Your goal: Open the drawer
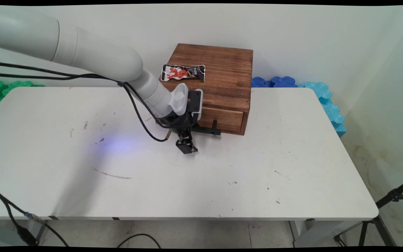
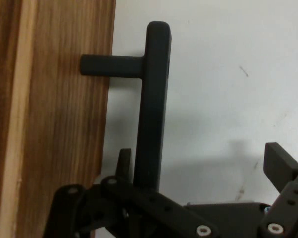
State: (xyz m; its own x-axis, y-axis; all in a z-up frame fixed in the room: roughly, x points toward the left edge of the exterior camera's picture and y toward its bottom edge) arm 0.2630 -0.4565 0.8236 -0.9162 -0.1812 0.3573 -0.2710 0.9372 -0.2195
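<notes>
Hand point(image 1: 191, 140) open | drawer handle point(image 2: 151, 104) between fingers | wooden box point(image 1: 219, 84) behind

Shut wooden drawer point(image 1: 222, 119), black bar handle point(image 2: 151, 104) between pincer point(image 1: 201, 140) fingers.

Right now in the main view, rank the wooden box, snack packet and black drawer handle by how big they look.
1. Wooden box, by far the largest.
2. Snack packet.
3. Drawer handle, smallest, though the claw hides part of it, so its full length is unsure.
</notes>
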